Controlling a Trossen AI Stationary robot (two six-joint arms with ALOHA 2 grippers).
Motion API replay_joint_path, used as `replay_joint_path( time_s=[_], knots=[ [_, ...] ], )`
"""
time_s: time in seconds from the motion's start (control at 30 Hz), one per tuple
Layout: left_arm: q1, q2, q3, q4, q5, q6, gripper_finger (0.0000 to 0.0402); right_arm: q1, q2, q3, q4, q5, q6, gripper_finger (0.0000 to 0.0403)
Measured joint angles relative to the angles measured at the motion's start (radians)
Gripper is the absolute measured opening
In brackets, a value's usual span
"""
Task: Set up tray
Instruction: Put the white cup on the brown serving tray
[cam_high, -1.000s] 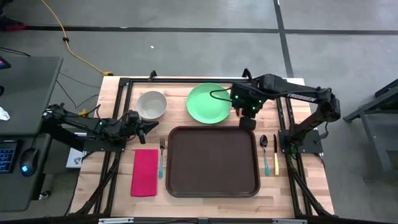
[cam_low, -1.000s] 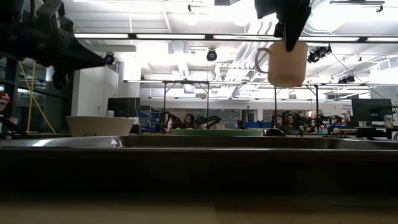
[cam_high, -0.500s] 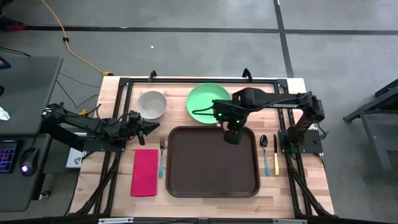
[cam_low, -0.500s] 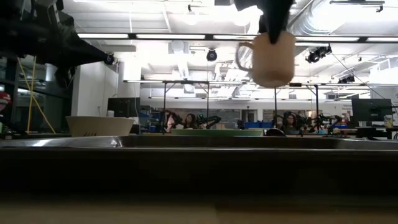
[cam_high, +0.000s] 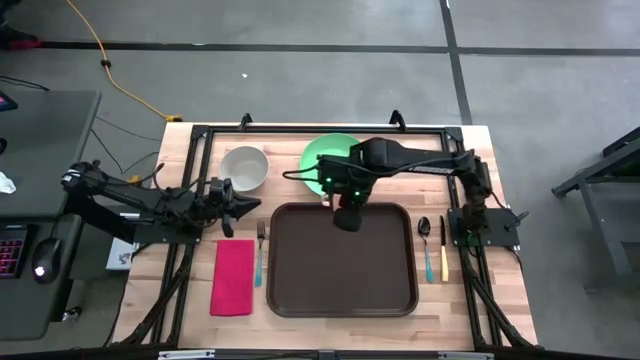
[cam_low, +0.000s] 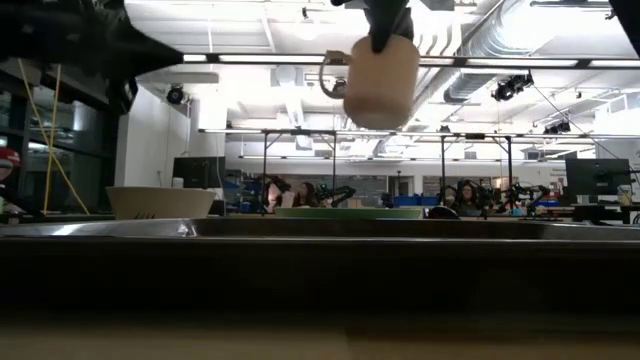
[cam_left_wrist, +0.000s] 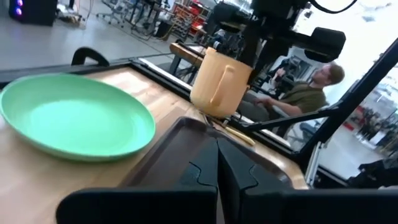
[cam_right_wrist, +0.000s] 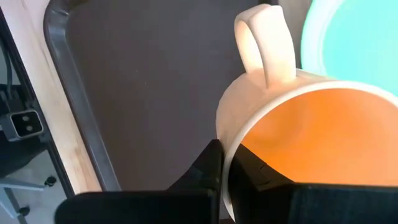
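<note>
With the large dark brown plastic tray (cam_high: 341, 258) bare at the tabletop's centre, the right tool (cam_high: 345, 213) pinched a tan ceramic mug (cam_low: 379, 80) above its twelve-o'clock rim; left tool (cam_high: 246, 205) pressed together.

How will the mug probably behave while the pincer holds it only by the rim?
The mug looks rigid and probably light, hanging upright from the right pincer above the tray. Its smooth wall may slip. The grip on one side of the rim could let it tilt.
</note>
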Motion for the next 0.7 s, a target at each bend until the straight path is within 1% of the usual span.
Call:
replay_joint_path(
  time_s=[0.17,0.43,0.53,0.7],
  knots=[
    [0.000,0.078,0.065,-0.001,0.000,0.066,0.0031,-0.006,0.034,0.018,0.025,-0.033,0.003,0.0000],
    [0.000,0.212,0.133,-0.008,0.001,0.068,0.0031,-0.014,0.038,0.017,0.161,-0.067,0.049,0.0000],
    [0.000,0.264,0.158,-0.008,0.001,0.068,0.0031,-0.013,0.038,0.017,0.192,-0.088,0.051,0.0000],
    [0.000,0.343,0.213,-0.007,0.001,0.070,0.0037,-0.013,0.038,0.017,0.225,-0.085,0.053,0.0000]
  ],
)
